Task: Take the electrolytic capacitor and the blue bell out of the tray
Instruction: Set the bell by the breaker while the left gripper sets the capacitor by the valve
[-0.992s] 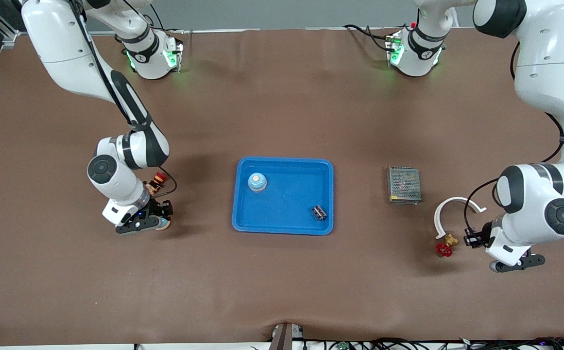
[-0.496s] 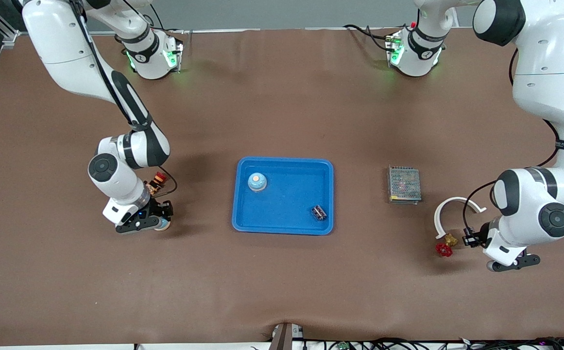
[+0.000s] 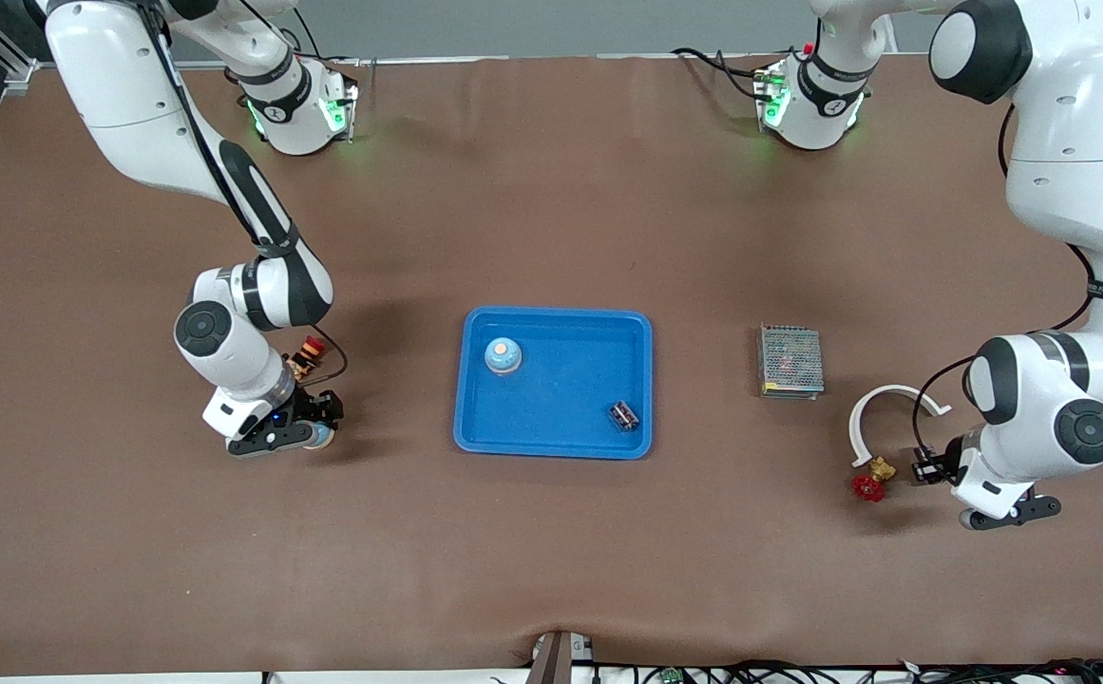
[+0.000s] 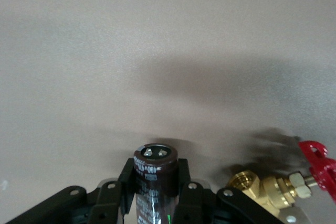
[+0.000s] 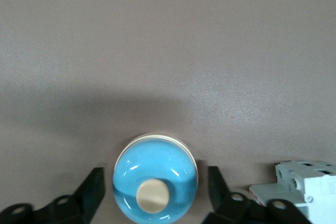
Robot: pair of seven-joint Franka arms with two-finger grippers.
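Capacitor (image 4: 155, 156) pinched in the left tool (image 4: 155, 182) could tip onto the brass valve (image 4: 268, 190) on release; right tool (image 5: 156, 182), spread round the blue bell (image 5: 155, 169), might clip it.

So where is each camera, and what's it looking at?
Front view: up high across the table, looking down at both arms and the blue tray.
Left wrist view: on the left arm, looking down; the left hand grips the capacitor.
Right wrist view: on the right arm, looking down; the right hand is open around a blue bell.
Shared: the red-handled valve shows in the front and left wrist views.
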